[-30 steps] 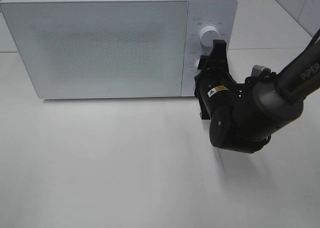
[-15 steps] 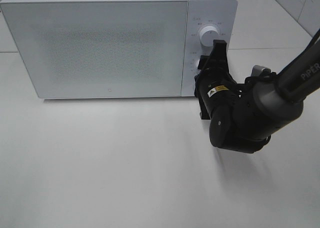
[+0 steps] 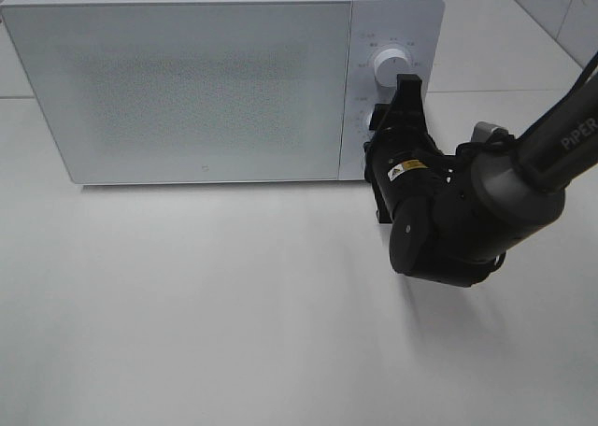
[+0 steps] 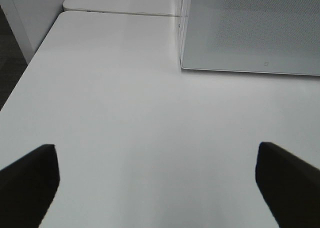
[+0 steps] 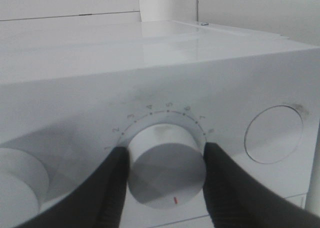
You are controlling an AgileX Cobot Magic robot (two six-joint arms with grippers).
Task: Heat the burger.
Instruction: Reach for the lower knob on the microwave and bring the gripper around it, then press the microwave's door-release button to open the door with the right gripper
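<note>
White dial (image 5: pixel 167 175) between right gripper (image 5: pixel 166 153) jaws

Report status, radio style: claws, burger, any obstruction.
Left claw open, over the table. Right claw clamped on the lower dial of the microwave. Burger not visible; door shut. Nothing blocks the dial.

Count, this moment:
- Microwave (image 3: pixel 201 85): one.
- Rotary knobs on its panel: two. The numbered dial (image 5: pixel 165 175) sits between the right gripper (image 5: pixel 166 160) fingers, and the second knob (image 5: pixel 15 183) is just beside them.
- Flat round button (image 5: pixel 273 134): one, on the opposite side of those fingers.
- Grippers: two, counting the left gripper (image 4: pixel 156 155).
- Table (image 3: pixel 234 305): one.
</note>
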